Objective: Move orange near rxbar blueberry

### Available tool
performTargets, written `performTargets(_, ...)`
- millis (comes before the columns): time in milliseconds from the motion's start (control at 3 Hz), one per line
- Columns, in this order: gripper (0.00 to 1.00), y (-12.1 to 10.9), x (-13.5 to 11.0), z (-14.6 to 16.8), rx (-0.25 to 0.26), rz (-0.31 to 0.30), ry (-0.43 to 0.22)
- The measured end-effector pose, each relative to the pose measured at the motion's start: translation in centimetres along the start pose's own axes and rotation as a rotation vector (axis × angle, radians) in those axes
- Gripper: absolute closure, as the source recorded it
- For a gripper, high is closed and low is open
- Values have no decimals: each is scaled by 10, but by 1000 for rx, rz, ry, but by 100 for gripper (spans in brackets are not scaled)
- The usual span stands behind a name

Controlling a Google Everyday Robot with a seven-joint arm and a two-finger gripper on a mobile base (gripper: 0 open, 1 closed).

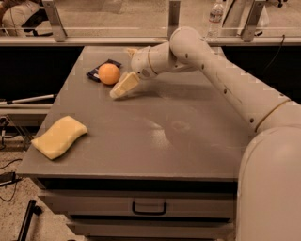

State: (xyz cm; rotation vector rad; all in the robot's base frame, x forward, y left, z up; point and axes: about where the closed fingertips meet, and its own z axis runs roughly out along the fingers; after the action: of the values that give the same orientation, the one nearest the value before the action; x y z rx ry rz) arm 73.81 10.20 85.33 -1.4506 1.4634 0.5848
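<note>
The orange (109, 74) rests on the grey table (188, 141) at its far left. It touches the front edge of the rxbar blueberry (97, 71), a dark flat bar partly hidden behind it. My gripper (118, 92) is just right of and in front of the orange, tilted down towards the tabletop. It is apart from the orange, open and empty.
A pale yellow wavy-edged sponge (59, 137) lies near the table's front left corner. A rail and glass panel (117, 40) run behind the table, with a water bottle (215, 13) beyond. A drawer handle (149, 207) sits below the front edge.
</note>
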Motion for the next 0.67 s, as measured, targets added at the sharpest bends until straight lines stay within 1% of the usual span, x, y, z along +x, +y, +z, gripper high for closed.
performTargets(333,0,1,-2,-5,14,-13,29)
performTargets(667,0,-2,-1,-24,35,-1,58)
